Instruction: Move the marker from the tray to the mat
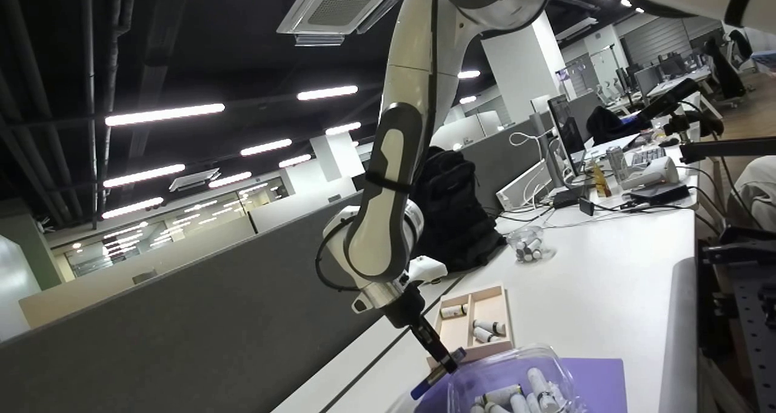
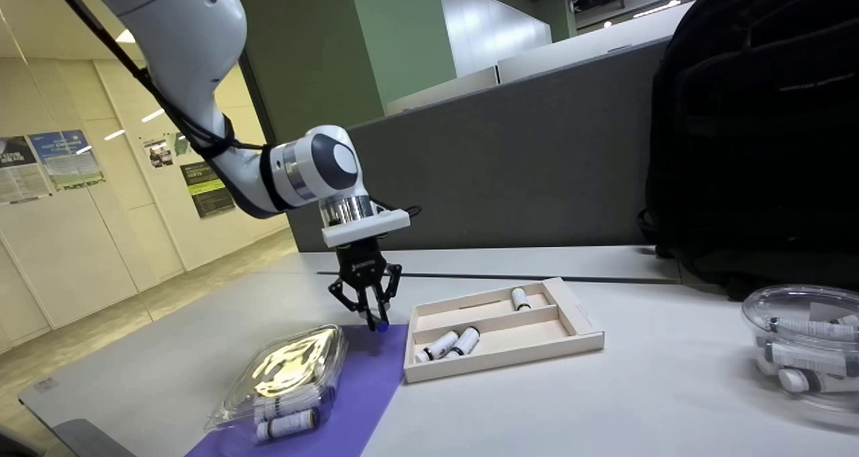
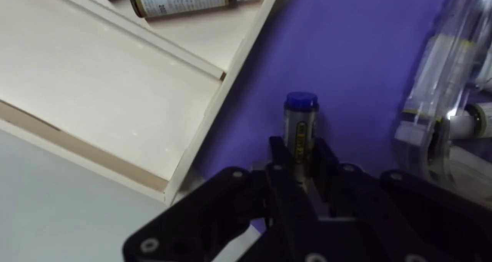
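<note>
A silver marker (image 3: 301, 125) with a blue end is pinched between the fingers of my gripper (image 3: 296, 148) in the wrist view. The marker shows in an exterior view (image 1: 438, 374) with blue at both ends, tilted. My gripper also shows in both exterior views (image 1: 448, 364) (image 2: 376, 316). The marker is over the purple mat (image 3: 357, 62), beside the tray; I cannot tell if it touches the mat. The mat also shows in both exterior views (image 1: 597, 379) (image 2: 376, 376). The wooden tray (image 2: 496, 362) has compartments; its rim (image 3: 215, 104) runs left of the marker in the wrist view.
Several white-labelled bottles (image 2: 464, 341) lie in the tray. A clear plastic box (image 2: 295, 356) with bottles stands on the mat, right of my gripper in the wrist view (image 3: 453, 100). A round clear tub (image 1: 527, 243), a black backpack (image 1: 448, 201) and a grey partition (image 2: 523, 162) stand farther off.
</note>
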